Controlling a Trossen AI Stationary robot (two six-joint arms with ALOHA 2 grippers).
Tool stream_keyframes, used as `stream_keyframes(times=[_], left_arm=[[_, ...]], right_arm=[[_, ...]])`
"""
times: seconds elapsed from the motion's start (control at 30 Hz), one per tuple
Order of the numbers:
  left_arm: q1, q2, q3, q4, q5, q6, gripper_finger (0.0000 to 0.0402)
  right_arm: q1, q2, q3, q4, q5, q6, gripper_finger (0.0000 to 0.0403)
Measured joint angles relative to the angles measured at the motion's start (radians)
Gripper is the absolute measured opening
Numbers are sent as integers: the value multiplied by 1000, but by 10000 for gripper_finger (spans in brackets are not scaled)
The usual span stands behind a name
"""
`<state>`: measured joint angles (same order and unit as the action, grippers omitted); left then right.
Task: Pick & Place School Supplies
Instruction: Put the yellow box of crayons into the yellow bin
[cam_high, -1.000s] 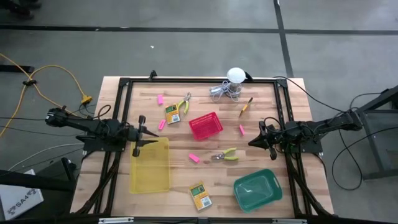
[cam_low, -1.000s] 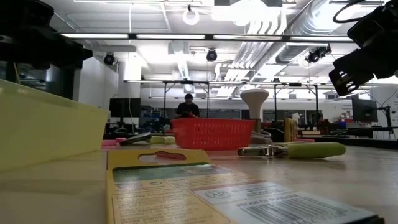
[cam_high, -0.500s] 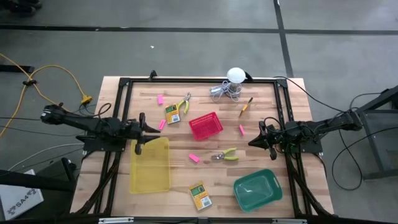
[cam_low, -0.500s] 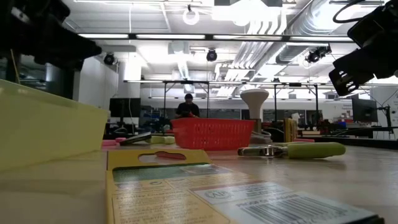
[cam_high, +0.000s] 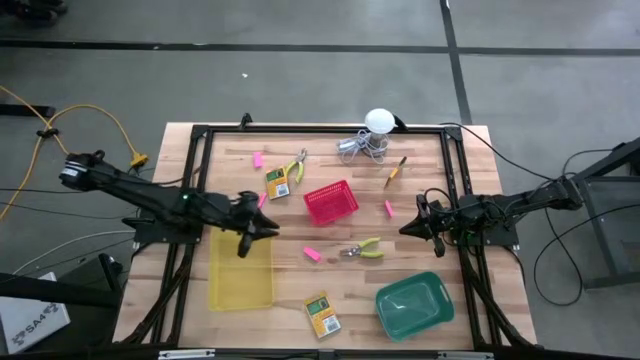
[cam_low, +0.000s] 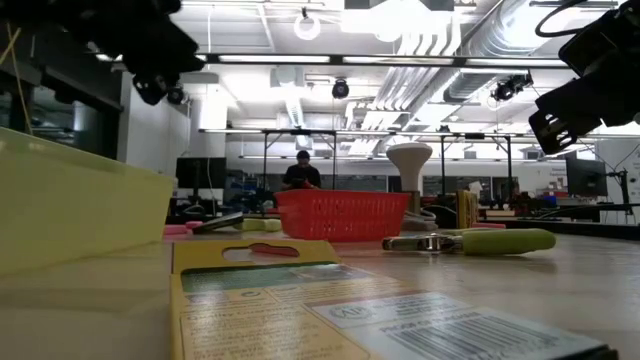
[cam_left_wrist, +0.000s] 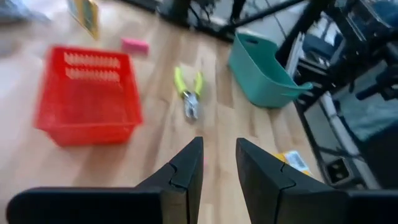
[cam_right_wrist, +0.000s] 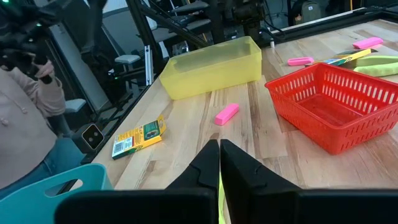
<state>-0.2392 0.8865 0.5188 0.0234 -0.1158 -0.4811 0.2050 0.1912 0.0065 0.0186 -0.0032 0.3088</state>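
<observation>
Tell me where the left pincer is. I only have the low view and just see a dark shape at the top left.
Observer: The left pincer hovers over the yellow tray's corner nearest the red basket, fingers apart and empty.
Operator: And the right pincer?
Observer: The right pincer is shut and empty, near a pink eraser on the table's right side.
Operator: Any bin I can't see?
Observer: A green tray sits right of the crayon box in your foreground.
</observation>
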Motion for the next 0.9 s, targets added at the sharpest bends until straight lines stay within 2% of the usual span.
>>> stream_keyframes(times=[0.17,0.4,0.5,0.6,0.9], left_arm=[[47,139,143,-146,99,-50,91],[131,346,252,-173,432,-118,91],[159,433,286,-174,541,-118,91],[171,503,324,-173,575,-93,91],[160,654,419,-177,581,-46,91]], right_arm=[[0,0,0,0,0,0,3],[0,0,0,0,0,0,3],[0,0,0,0,0,0,3],[0,0,0,0,0,0,3],[0,0,0,0,0,0,3]])
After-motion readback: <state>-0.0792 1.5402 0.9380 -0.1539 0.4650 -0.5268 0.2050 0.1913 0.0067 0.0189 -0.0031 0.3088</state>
